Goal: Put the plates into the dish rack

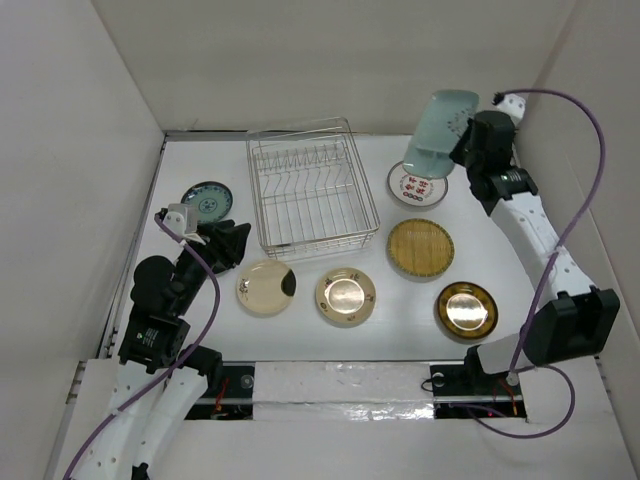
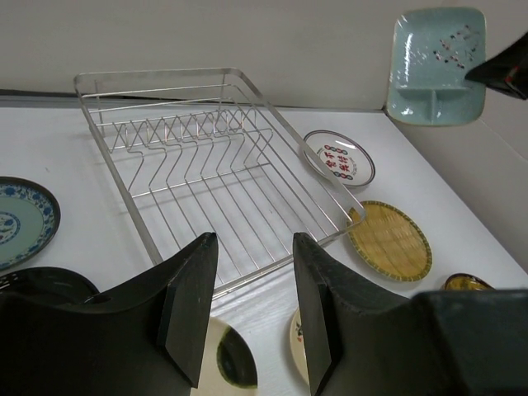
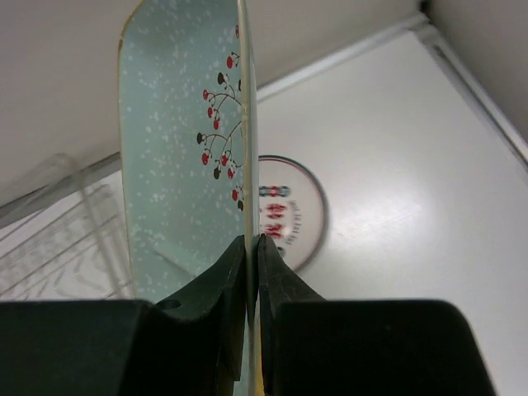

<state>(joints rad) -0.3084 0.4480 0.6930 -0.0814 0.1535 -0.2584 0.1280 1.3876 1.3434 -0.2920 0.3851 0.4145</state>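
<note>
Hovering with left gripper [image 1: 232, 245] spread wide by the dish rack [image 1: 310, 190]'s near-left corner. Pinching the pale green plate [image 1: 438, 130] tight in the right gripper [image 3: 252, 243], upright in the air right of the rack, over the white red-marked plate [image 1: 418, 186].

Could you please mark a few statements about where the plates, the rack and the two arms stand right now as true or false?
1. The dish rack holds no plates. True.
2. The right gripper has its jaws shut on the pale green plate. True.
3. The left gripper is holding the blue plate. False: its jaws are open and empty, and the blue plate lies on the table.
4. The woven yellow plate stands in the rack. False: it lies flat on the table, to the right of the rack.
</note>
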